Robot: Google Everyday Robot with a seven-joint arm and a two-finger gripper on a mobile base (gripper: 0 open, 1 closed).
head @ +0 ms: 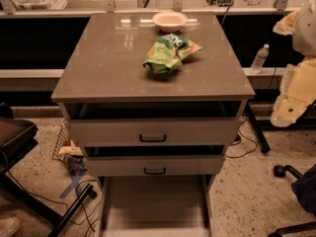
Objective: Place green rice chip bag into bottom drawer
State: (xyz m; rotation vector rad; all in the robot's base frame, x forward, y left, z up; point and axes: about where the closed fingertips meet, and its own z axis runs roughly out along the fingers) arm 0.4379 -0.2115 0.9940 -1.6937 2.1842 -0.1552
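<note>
- Jaws: they are spread wide open. The gripper [288,113] seems to be the lower end of the pale arm [301,83], which hangs in the air off the worktop's right edge, well apart from everything on it and holding nothing that I can see.
- Camera view, worktop [98,68]: the green rice chip bag [170,53] lies crumpled near the middle, a little toward the far edge and right of centre. A white bowl [169,19] sits just beyond it at the far edge, near the bag but apart from it.
- Camera view, below the near edge: two grey drawer fronts [153,132] with black handles are stacked. Under them the bottom drawer [153,204] is pulled out toward the camera, its flat floor bare.
- Stage, as I judge it: nothing is grasped yet, so the reach across the right edge comes first.
- Risk at the grasp: the bag is glossy and puffed unevenly, so a pinch on a loose fold could slip or only drag it. A push toward the far edge could knock the bowl.
- Risk on the way down: the drawer sits low beneath the jutting fronts, so the arm or bag could catch on them.
- Risk at release: the drawer's side walls are thin, so letting go high or off-centre could drop the light bag onto the floor.
</note>
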